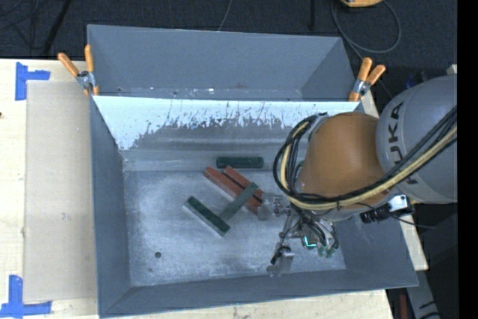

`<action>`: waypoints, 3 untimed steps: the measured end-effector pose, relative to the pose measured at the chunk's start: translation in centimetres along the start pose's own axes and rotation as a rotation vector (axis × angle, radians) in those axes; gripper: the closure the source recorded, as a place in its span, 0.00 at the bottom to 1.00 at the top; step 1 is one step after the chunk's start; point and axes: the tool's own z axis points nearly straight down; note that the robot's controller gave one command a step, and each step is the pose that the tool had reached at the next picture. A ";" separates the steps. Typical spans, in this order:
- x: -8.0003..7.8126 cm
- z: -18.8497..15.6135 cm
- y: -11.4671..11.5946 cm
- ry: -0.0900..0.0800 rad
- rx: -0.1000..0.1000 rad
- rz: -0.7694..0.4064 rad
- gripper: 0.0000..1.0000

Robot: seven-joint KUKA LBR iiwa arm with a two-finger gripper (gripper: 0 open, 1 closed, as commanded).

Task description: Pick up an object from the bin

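The gripper (299, 246) hung low over the right front of the grey bin (149, 265), above bare floor; whether it was wide or narrow could not be told, and nothing was visibly held in it. The nearest things lay just to its left: two reddish-brown bars (228, 177) with a grey-green bar (240, 199) crossing their near end, then a dark green bar (208, 214) further left and another dark green bar (240, 161) behind. A close here would likely catch only floor and come up empty. The bars lay flat and overlapped, so a grasp on one could slip or drag its neighbours.
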 end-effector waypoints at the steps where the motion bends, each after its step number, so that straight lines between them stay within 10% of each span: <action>1: -4.6 7.5 7.8 -0.012 -0.003 -0.045 0.00; 2: -4.6 6.9 7.5 -0.013 -0.002 -0.038 1.00; 3: -3.7 -7.5 7.5 -0.018 0.000 -0.080 1.00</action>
